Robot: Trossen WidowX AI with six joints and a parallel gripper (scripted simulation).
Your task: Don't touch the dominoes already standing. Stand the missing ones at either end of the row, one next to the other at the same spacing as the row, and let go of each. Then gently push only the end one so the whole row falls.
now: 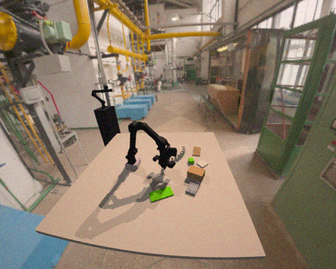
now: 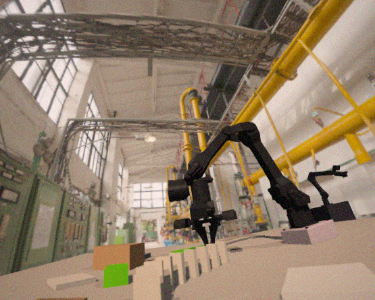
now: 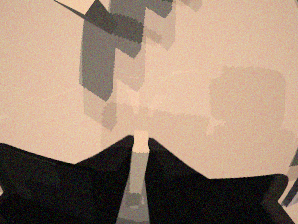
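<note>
My gripper (image 1: 163, 168) (image 2: 209, 243) (image 3: 140, 143) is shut on a cream domino (image 3: 140, 167), low over the table. The fingers hide much of this domino, and whether it is upright I cannot tell. A curved row of standing cream dominoes (image 2: 178, 267) (image 1: 183, 149) runs behind the gripper in the top view and in front of it in the exterior view. The fingertips are beyond the row's far end in the exterior view. In the wrist view only a bit of one row domino (image 3: 79, 5) and shadows show, at the upper left, apart from the fingers.
A green slab (image 1: 161, 194) lies nearest in the top view. To the right are an orange block (image 1: 195, 173) (image 2: 111, 257), a grey block (image 1: 192, 188), a green cube (image 1: 191, 161) (image 2: 115, 275), a cream tile (image 1: 202, 163) (image 2: 71, 281) and a brown tile (image 1: 196, 151).
</note>
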